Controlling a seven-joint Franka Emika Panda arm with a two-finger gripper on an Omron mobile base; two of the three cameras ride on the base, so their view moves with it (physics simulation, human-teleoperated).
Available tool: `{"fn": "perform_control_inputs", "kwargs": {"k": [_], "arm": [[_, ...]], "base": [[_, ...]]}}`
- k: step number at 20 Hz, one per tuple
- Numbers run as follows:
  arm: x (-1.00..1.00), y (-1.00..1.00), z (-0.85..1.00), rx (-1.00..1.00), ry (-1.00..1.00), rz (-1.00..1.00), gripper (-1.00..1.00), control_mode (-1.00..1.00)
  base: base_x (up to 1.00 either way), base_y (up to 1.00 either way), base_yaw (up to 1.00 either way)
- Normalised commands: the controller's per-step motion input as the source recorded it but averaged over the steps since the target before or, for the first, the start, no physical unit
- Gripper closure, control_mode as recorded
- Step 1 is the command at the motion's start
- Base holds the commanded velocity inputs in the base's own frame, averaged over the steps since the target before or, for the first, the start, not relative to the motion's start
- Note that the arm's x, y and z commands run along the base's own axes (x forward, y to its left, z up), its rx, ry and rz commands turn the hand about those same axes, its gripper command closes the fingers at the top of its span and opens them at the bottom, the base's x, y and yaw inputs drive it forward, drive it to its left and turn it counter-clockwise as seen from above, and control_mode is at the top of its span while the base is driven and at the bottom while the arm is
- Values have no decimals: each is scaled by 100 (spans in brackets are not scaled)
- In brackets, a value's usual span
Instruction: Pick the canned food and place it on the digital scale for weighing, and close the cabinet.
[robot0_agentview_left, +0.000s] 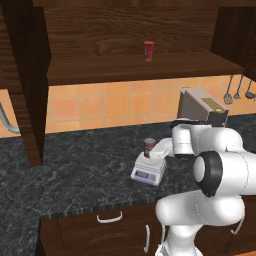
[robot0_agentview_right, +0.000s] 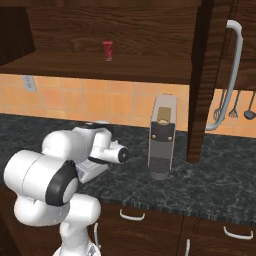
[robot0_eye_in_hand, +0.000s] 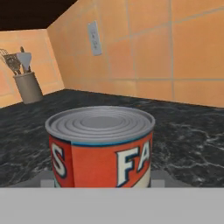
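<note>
The canned food (robot0_agentview_left: 149, 146), a short tin with a red label and silvery lid, stands upright on the digital scale (robot0_agentview_left: 147, 172) on the dark counter. My gripper (robot0_agentview_left: 153, 151) reaches in from the right, level with the tin, its fingers on either side of it and closed on it. In the hand view the canned food (robot0_eye_in_hand: 101, 144) is very close and hides the fingertips, with bits of the digital scale (robot0_eye_in_hand: 43, 178) below it. The cabinet (robot0_agentview_left: 125, 70) hangs above with both doors swung open: the left door (robot0_agentview_left: 27, 80) and the right door (robot0_agentview_right: 212, 75).
A slim red cup (robot0_agentview_left: 149, 50) stands on the cabinet shelf. A grey coffee machine (robot0_agentview_right: 162, 137) sits right of the scale. The right door's long handle (robot0_agentview_right: 232, 75) juts out. A utensil holder (robot0_eye_in_hand: 27, 85) stands far along the counter. Drawers (robot0_agentview_left: 110, 218) lie below the counter edge.
</note>
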Motion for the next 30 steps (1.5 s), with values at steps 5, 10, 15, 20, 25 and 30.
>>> {"fn": "perform_control_inputs", "kwargs": {"k": [5, 10, 15, 20, 25, 30], "arm": [[-7, 0, -28, 0, 5, 2, 100, -100], [-39, 0, 0, 0, -1, 5, 100, -100], [3, 7, -11, 0, 0, 6, 100, -100], [-13, 0, -20, 0, 0, 6, 100, -100], [-6, 7, -32, 0, 0, 3, 100, -100], [-45, 4, -19, 1, 0, 2, -100, -100]], "base": [[0, 0, 0], [0, 0, 0], [0, 0, 0], [0, 0, 0], [0, 0, 0], [0, 0, 0]]}}
